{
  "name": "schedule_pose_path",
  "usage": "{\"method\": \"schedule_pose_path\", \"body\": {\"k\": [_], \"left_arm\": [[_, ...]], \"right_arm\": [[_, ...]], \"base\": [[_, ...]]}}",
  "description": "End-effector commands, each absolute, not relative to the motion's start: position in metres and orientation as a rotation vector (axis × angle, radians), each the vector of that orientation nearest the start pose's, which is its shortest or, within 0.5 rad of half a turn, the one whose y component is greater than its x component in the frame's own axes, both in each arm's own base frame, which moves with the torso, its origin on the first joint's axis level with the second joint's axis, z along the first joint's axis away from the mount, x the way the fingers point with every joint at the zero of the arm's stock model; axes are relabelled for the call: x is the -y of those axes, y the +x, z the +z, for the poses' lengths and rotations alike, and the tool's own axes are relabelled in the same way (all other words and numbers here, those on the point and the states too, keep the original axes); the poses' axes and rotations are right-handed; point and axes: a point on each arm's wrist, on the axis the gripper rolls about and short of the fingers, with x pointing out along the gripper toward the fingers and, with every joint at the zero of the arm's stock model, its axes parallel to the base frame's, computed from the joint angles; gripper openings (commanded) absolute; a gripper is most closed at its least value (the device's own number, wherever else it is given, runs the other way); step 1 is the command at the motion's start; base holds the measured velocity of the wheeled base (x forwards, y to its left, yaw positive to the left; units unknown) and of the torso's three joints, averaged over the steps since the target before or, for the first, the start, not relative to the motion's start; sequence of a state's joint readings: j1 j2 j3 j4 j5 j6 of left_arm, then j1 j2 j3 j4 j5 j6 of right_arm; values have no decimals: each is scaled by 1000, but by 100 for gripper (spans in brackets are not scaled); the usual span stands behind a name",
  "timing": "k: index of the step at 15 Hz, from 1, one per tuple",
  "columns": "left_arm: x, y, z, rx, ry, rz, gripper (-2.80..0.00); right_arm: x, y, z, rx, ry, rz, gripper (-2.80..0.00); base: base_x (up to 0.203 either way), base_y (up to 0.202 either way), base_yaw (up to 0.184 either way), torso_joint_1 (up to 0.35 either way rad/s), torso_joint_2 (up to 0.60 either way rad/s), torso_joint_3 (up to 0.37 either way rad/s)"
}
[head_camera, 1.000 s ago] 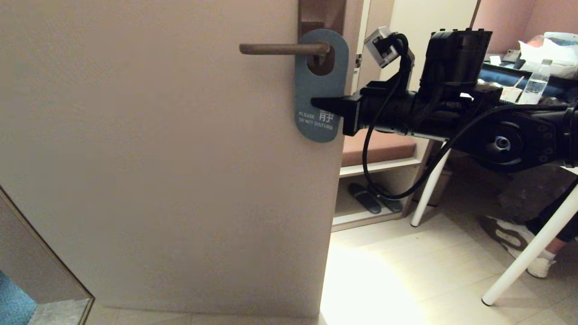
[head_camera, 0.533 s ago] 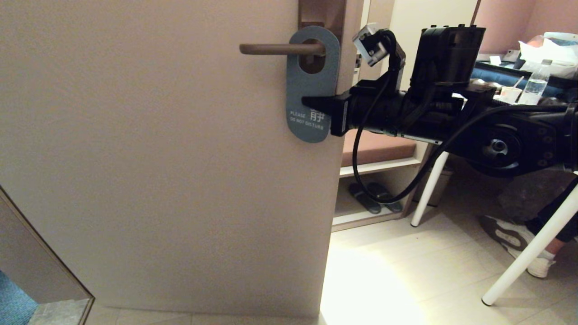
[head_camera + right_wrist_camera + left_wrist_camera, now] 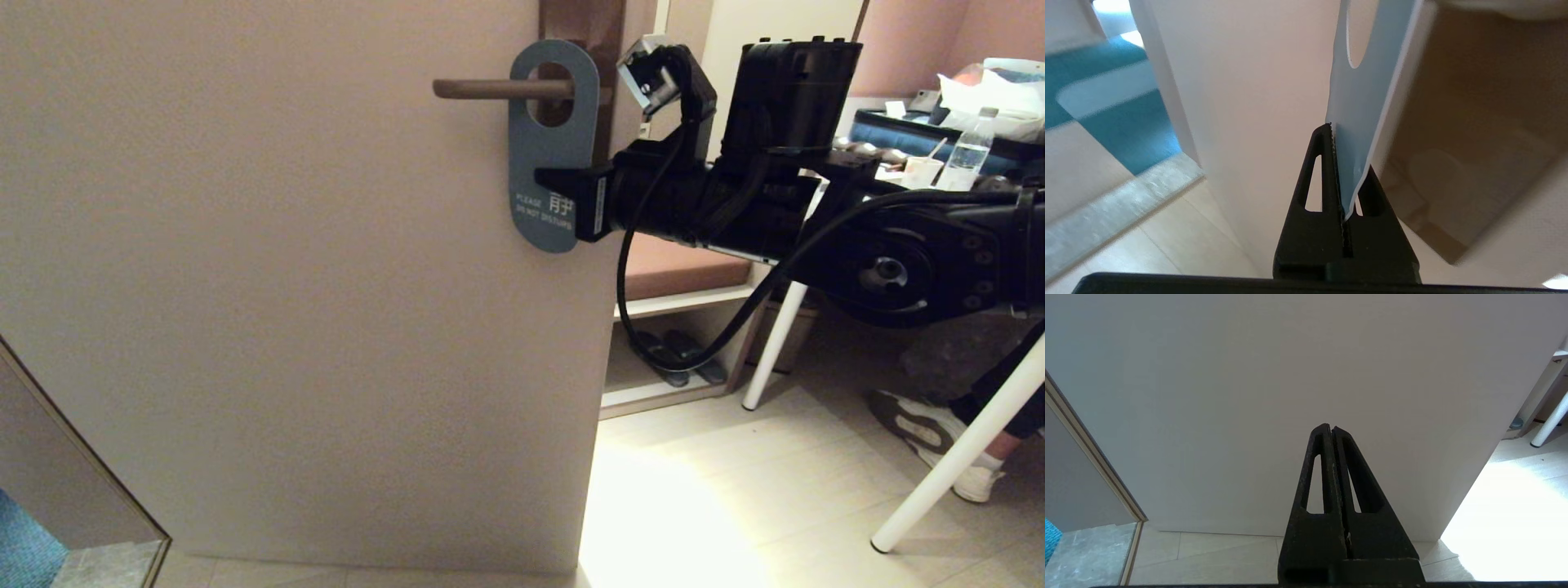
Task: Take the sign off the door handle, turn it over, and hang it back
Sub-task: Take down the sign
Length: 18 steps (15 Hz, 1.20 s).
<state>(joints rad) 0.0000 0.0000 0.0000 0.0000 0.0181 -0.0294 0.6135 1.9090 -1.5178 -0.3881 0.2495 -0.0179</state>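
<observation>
Right gripper [image 3: 545, 177] reaching in from the right side of the head view, clamped on the lower right edge of the sign [image 3: 542, 122]. Blue face of the sign outward, white lettering "PLEASE DO NOT DISTURB" near its bottom, partly covered by the gripper. Sign hanging upright in the upper centre of the frame, its oval hole threaded over the door handle [image 3: 490, 88], the lever running through the hole and out to the left. Brown backplate [image 3: 581, 23] just behind and to the right of the sign, at the top edge of the frame. Pale door [image 3: 286, 286] filling the left and centre of the view.

In the right wrist view, sign [image 3: 1367, 94] pinched edge-on between the black fingers [image 3: 1316, 179], jaws closed tight on the card, oval hole near the top of the frame.

Left gripper [image 3: 1331, 428] seen only in the left wrist view, clenched on nothing, fingertips together, pointing at the plain door face [image 3: 1249, 375].

Floor [image 3: 735, 490] in the lower right of the head view, white legs [image 3: 955, 465] standing on it.
</observation>
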Motion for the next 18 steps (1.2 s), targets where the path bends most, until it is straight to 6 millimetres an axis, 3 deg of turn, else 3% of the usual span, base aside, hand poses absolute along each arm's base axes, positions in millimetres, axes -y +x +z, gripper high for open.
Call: {"method": "schedule_pose_path", "body": {"k": [1,18], "left_arm": [[0,-23,75,0,-30,18,-280],[0,-23,75,0,-30,18,-280]], "right_arm": [[-237,315,288,9,4,871,-280],[-302,301,284,-20,193,623,-280]], "base": [[0,0,0,0,0,0],[0,0,0,0,0,0]]}}
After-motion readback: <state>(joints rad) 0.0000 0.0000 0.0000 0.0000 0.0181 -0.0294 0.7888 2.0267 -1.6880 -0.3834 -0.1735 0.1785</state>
